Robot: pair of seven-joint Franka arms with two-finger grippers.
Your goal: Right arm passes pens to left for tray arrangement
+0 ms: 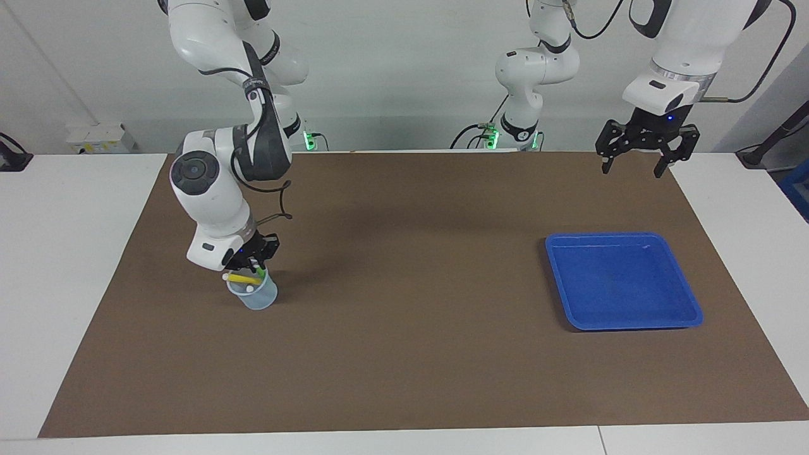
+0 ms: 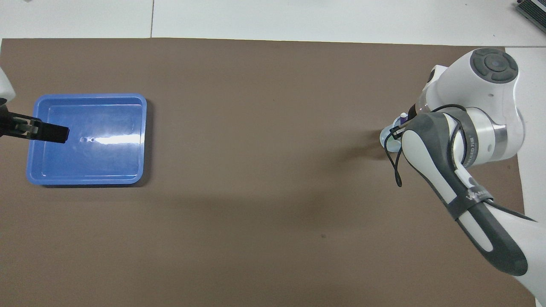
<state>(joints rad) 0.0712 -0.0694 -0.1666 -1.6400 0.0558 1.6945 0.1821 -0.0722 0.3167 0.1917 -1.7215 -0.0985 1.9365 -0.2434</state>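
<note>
A small translucent cup [image 1: 256,297] toward the right arm's end of the mat holds the pens. The yellow pen [image 1: 243,278] lies across its mouth and the green pen [image 1: 260,272] stands in it. A purple pen's whitish tip [image 2: 403,116] shows in the overhead view. My right gripper [image 1: 255,264] is down at the cup's mouth, shut, fingertips at the green pen's top. Whether it clasps a pen is hidden. The blue tray [image 1: 692,309] holds nothing. My left gripper [image 1: 634,165] hangs open, high over the tray.
A brown mat [image 1: 411,316] covers the table's middle, with white tabletop [image 1: 63,253] around it. The right arm's forearm and elbow [image 2: 469,128] hide most of the cup [image 2: 386,136] from above.
</note>
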